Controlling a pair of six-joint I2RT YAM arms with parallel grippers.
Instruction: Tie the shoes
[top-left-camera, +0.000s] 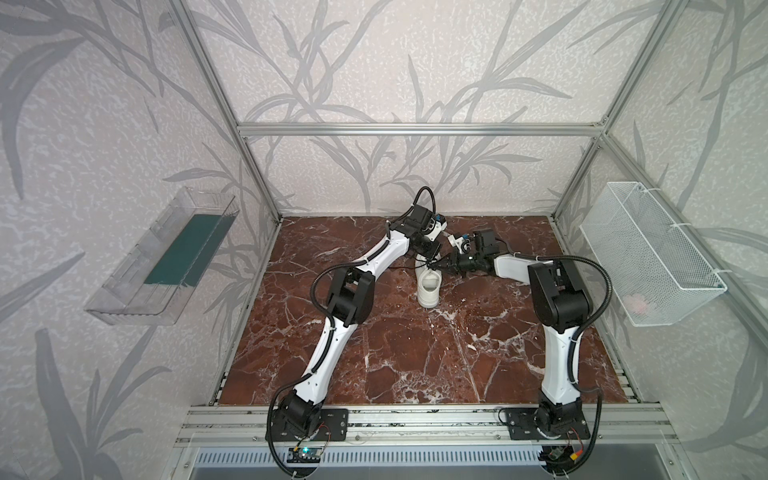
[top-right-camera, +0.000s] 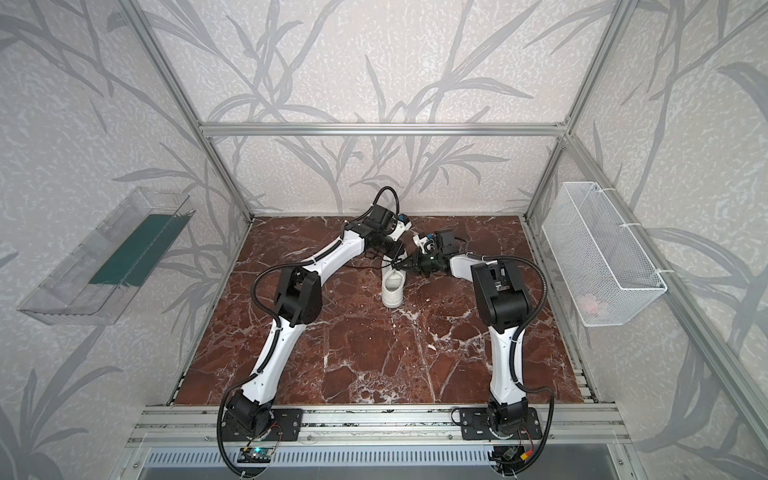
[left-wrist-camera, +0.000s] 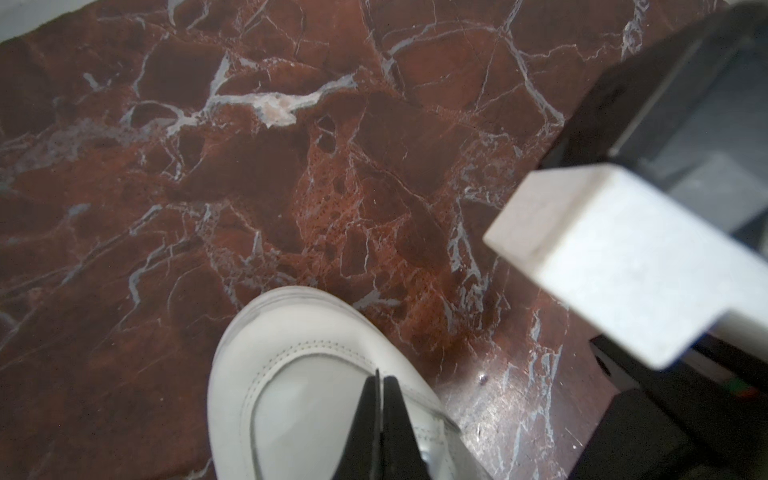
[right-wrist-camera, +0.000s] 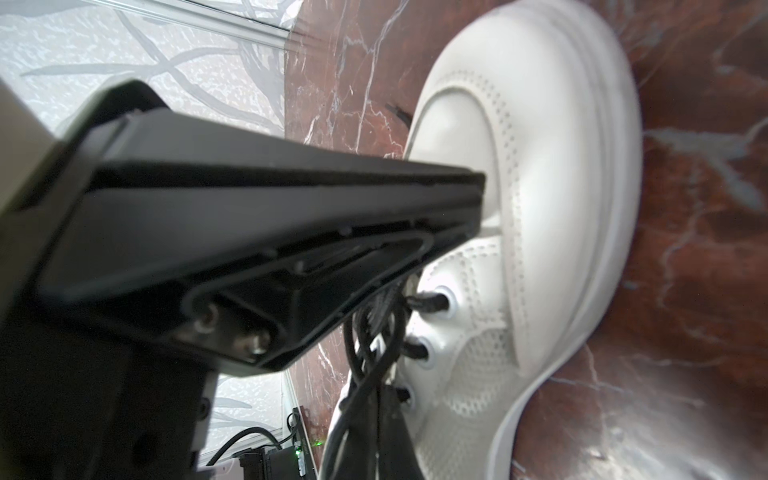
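One white low-top sneaker (top-left-camera: 429, 291) (top-right-camera: 392, 293) stands mid-table, toe toward the back wall. Thin black laces (right-wrist-camera: 374, 328) bunch loosely over its eyelets. My left gripper (left-wrist-camera: 380, 376) hovers over the toe cap (left-wrist-camera: 291, 395) with its jaws shut. A thin dark sliver shows at the tips, and I cannot tell whether lace is pinched there. My right gripper (right-wrist-camera: 380, 388) comes in from the right at the eyelets, shut, with lace strands gathered at its tips. In both top views the two grippers (top-left-camera: 433, 262) (top-right-camera: 397, 264) meet over the shoe's front half.
The sneaker rests on a red marble tabletop (top-left-camera: 415, 353). A white wire basket (top-left-camera: 648, 253) hangs on the right wall and a clear plastic bin (top-left-camera: 166, 257) on the left. The right arm's white wrist block (left-wrist-camera: 623, 266) sits close beside my left gripper. Aluminium posts frame the table.
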